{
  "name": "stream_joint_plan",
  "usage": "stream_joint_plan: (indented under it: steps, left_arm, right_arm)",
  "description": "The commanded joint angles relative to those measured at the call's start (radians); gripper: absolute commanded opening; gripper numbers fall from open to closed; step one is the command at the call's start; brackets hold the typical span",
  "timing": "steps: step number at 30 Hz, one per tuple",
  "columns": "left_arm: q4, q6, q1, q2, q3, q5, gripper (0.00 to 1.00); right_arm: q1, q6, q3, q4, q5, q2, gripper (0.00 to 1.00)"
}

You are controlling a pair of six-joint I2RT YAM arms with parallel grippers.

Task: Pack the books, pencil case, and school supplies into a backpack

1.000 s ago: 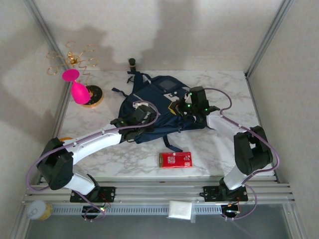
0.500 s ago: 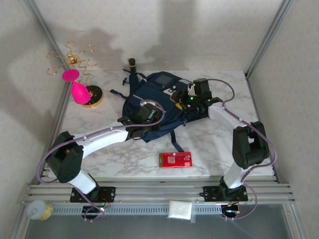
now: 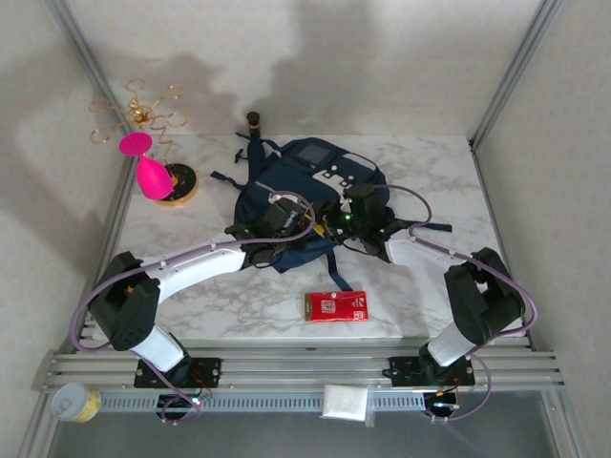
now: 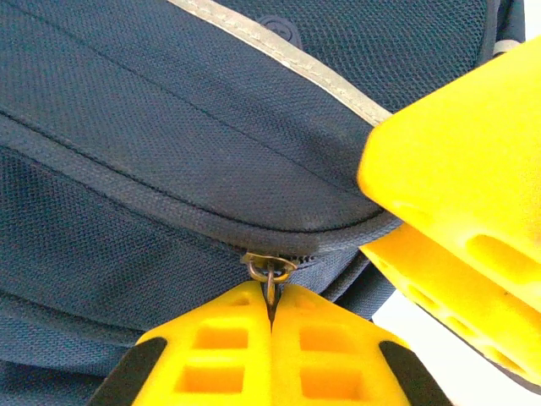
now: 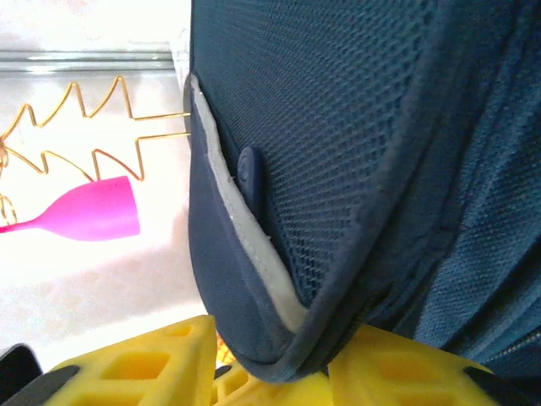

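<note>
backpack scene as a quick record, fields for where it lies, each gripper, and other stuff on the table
backpack: lies on the table, toward the back
left gripper: shut on the zip pull
right gripper: pinching a backpack edge
red card: near edge, apart from backpack
pink glass: back left, by gold wire stand

White-veined marble bench, plain pale walls, aluminium corner posts, soft shadows on back wall.
</note>
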Motion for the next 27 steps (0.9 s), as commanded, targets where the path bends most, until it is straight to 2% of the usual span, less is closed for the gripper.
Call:
stream_joint_plan:
  steps: [1, 2, 4, 9, 13, 18, 21, 24, 27]
  left_arm:
    - [0.009, -0.01, -0.007, -0.007, -0.014, 0.01, 0.0]
    - [0.01, -0.01, -0.007, -0.007, -0.016, 0.01, 0.0]
    - [0.004, -0.005, -0.007, -0.007, -0.015, -0.002, 0.0]
    - [-0.034, -0.012, -0.002, -0.023, -0.016, -0.048, 0.0]
    - [-0.097, -0.037, 0.002, -0.051, -0.018, -0.083, 0.0]
    - [-0.101, -0.047, -0.001, -0.123, -0.08, -0.022, 0.0]
    - [-0.144, -0.027, 0.011, -0.097, -0.072, -0.066, 0.0]
    - [-0.135, -0.023, 0.032, -0.06, -0.05, -0.044, 0.0]
    - [-0.103, -0.018, 0.037, -0.023, -0.03, -0.045, 0.0]
  right_arm:
    - [0.01, 0.068, 0.028, 0.075, 0.085, 0.012, 0.36]
    - [0.012, 0.061, 0.036, 0.059, 0.103, 0.014, 0.33]
    - [0.012, 0.047, 0.035, 0.044, 0.142, 0.006, 0.17]
    - [-0.004, -0.037, 0.049, -0.032, 0.16, -0.014, 0.0]
    - [-0.043, -0.141, 0.028, -0.05, 0.101, -0.058, 0.0]
    - [-0.154, -0.297, 0.019, -0.13, -0.085, -0.119, 0.0]
    - [-0.247, -0.453, 0.095, -0.266, -0.154, -0.127, 0.0]
    - [-0.321, -0.565, 0.202, -0.357, -0.276, -0.069, 0.0]
    - [-0.377, -0.644, 0.301, -0.453, -0.284, -0.014, 0.0]
